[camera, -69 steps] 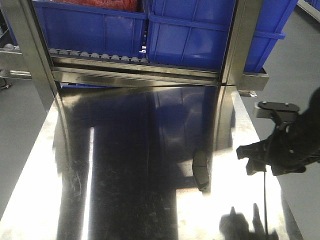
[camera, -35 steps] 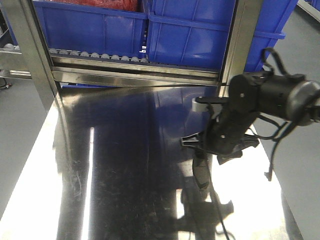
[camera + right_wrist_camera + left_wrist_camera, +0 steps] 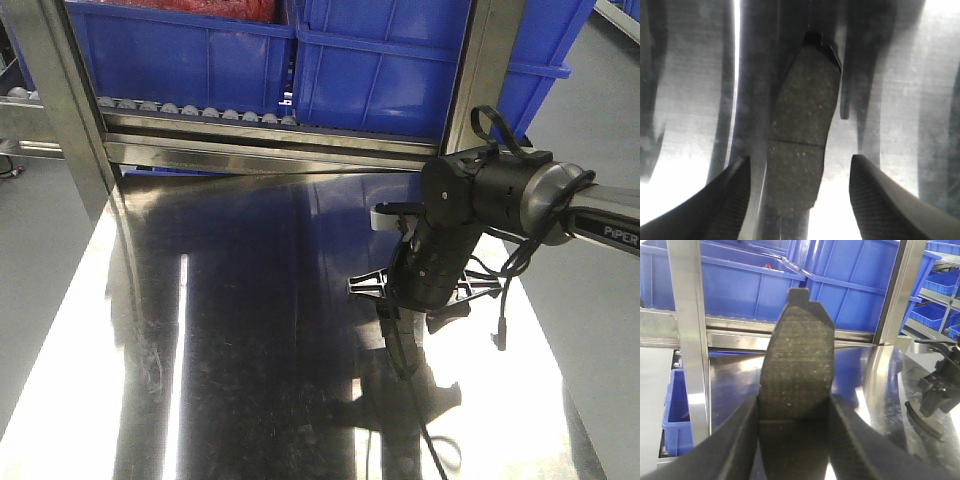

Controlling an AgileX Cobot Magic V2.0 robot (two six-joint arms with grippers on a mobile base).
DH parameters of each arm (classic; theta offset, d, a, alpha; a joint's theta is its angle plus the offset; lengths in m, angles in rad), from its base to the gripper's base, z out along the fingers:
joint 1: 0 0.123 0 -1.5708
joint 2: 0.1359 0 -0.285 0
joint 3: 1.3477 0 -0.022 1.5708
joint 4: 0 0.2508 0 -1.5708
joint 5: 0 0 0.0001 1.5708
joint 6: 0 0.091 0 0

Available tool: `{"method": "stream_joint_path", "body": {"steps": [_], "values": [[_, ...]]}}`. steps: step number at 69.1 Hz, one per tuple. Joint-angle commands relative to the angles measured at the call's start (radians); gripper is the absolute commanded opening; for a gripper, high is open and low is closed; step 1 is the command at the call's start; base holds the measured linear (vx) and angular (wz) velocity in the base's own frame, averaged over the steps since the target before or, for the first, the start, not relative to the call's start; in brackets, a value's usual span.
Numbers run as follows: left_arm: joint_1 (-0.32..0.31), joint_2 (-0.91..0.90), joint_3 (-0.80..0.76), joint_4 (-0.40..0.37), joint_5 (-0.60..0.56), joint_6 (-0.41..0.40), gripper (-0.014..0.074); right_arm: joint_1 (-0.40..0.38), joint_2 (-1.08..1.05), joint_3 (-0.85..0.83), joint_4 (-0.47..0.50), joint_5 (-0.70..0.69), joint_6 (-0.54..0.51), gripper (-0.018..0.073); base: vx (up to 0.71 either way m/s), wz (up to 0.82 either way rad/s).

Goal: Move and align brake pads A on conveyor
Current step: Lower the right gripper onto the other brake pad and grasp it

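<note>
On the shiny steel table [image 3: 240,400], just in front of the rack with the blue bins [image 3: 200,60], one brake pad [image 3: 401,345] lies flat with its friction face up, and the right gripper [image 3: 415,303] hangs directly over it. From the right wrist camera, this pad lies between the two fingers [image 3: 730,200], which stand wide apart on both sides and do not touch it, so the right gripper is open and holds nothing. I judge that it is placed so in order to straddle the narrow width of the pad, because the long sides give the fingers a firm seat. The pad sits a little turned against the line of the fingers, so a small turn of the wrist may be needed before closing. The left gripper [image 3: 795,412] is closed on a second brake pad [image 3: 797,355], clamped by its long edges low down, so most of it stands upright above the fingers, with the centre groove across and the tab of the backing plate on top. Such a hold leaves the face free for laying it down flat. Neither pad is on the conveyor, so both pads are away from their goal and the aligning is not yet begun.
</note>
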Motion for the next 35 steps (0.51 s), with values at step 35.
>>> {"method": "stream_joint_path", "body": {"steps": [35], "values": [[-0.003,0.014,-0.025,0.009,-0.093,-0.001,-0.0006,-0.002,0.038,-0.071,-0.001,0.016,0.001,0.0416,0.00,0.00]]}}
